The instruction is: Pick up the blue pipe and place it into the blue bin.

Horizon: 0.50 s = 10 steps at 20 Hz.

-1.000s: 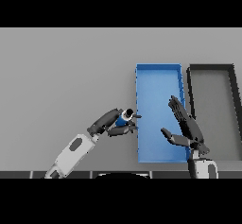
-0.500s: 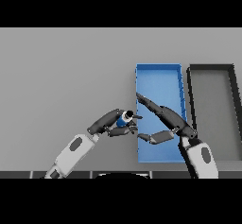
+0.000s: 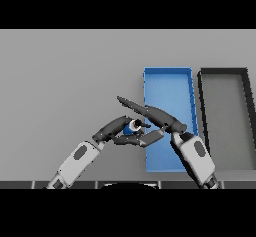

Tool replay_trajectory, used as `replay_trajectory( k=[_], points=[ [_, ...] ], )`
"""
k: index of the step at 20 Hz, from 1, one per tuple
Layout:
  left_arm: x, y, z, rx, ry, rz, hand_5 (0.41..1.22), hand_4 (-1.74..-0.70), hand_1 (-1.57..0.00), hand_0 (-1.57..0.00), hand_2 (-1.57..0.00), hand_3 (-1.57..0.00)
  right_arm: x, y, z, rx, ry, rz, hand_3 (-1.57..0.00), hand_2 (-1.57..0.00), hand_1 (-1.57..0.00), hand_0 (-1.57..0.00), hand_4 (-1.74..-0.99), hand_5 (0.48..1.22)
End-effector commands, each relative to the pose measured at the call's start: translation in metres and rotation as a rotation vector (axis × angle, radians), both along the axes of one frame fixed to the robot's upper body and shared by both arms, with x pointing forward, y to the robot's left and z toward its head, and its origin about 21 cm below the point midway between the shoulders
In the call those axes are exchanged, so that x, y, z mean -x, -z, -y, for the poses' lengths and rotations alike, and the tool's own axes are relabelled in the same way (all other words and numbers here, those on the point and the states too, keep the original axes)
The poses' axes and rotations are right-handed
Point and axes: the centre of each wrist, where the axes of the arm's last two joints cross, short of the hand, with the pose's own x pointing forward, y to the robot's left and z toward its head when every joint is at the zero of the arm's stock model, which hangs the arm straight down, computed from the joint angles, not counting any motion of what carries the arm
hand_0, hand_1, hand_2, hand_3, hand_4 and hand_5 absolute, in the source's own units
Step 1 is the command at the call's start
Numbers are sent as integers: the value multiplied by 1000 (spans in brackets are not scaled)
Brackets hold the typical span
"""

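Note:
The blue pipe is a short blue piece with a white end, held just left of the blue bin. My left hand comes in from the lower left with its fingers curled round the pipe. My right hand reaches in from the lower right across the bin's left wall. Its straight fingers stretch leftward above the pipe and its thumb lies below it, close to the left hand. Whether the right hand touches the pipe is hard to tell.
A dark open bin stands directly right of the blue bin. Both bins are long and run away from me. Bare grey table spreads to the left and behind.
My right hand has swung left from over the blue bin until its fingers span the pipe. The left hand has stayed nearly in place, still holding the pipe.

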Motion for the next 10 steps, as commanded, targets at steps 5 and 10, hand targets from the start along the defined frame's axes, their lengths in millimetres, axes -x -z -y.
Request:
replay_trajectory(
  k=[5,10],
  points=[
    [-3,-6,-6,-181,22,-11,1221,-1552,-878,-991,-850,-824,-12,-11,-21,35,-68,15,-440,-531,-534,-527,-1362,508],
    [-2,-3,-5,-64,-18,6,1221,-1634,-1128,-1164,-1051,-1065,-14,-5,-31,5,-157,-64,-1080,-1230,-1214,-1221,-1526,728]
  ],
)
